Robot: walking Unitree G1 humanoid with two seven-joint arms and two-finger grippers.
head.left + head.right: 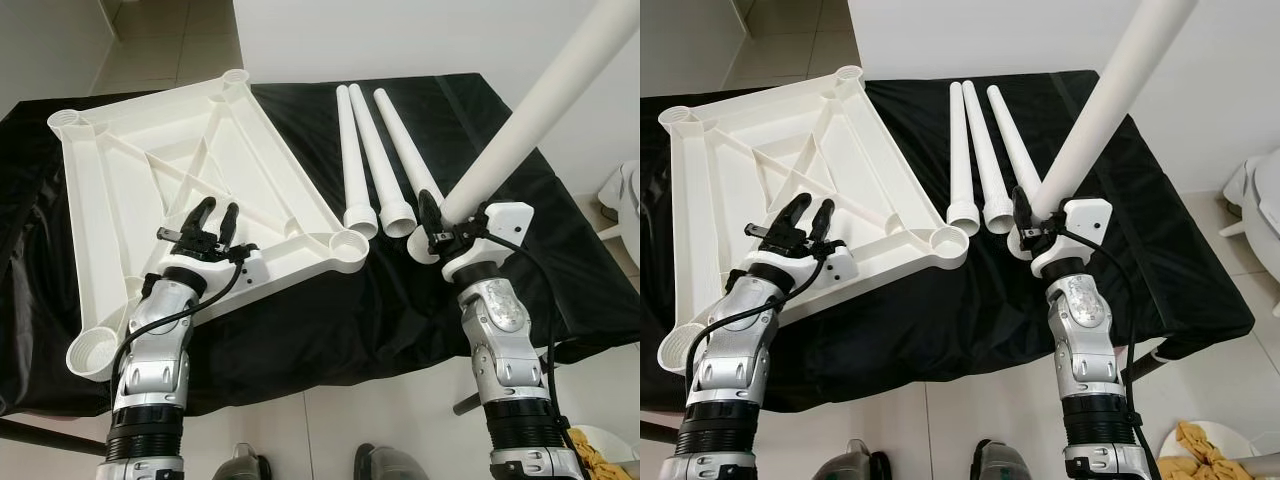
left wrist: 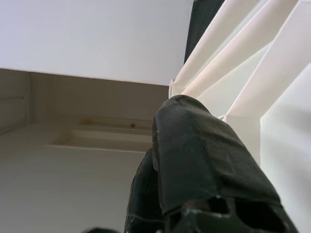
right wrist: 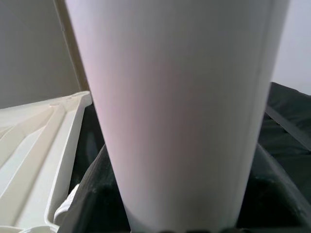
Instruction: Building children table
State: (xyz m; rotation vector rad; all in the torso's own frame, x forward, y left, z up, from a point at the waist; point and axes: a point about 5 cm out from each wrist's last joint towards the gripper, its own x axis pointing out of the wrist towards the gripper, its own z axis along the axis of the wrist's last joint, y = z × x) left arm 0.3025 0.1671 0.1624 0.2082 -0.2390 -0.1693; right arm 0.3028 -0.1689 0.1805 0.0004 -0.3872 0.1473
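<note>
White tabletop [image 1: 190, 190] lies upside down on the black cloth [image 1: 400, 310], ribs up, w/ round leg sockets at the corners; nearest one [image 1: 348, 245] sits at the corner by my left arm. My left gripper [image 1: 212, 222] is above the near edge of that top, fingers [image 1: 198, 215] hovering over the rim & ribbing, a bit apart from each other, nothing pinched between them that I can make out. In the left wrist view one black finger [image 2: 204, 165] is held in the air above the white ribs [image 2: 243, 58]. Right gripper [image 1: 440, 225] has a white leg [image 1: 545, 110] clamped at its wide lower end, jaws squeezed on both sides of the tube; leg tilts up & away to my right, top end running out of frame. Right wrist view: the tube [image 3: 184, 107] sits between the black pads, w/ the tabletop's edge [image 3: 43, 145] off to one side. Three more legs [image 1: 375, 160] lie side by side on the cloth just right of the tabletop, flared ends toward me, near my right gripper but not touching it. Cloth covers a table; pale tiled floor [image 1: 330, 430] below, my feet [image 1: 240, 462] at the bottom edge. White object [image 1: 625, 205] on the far right, yellow cloth [image 1: 1200, 450] on the floor by my right arm.
</note>
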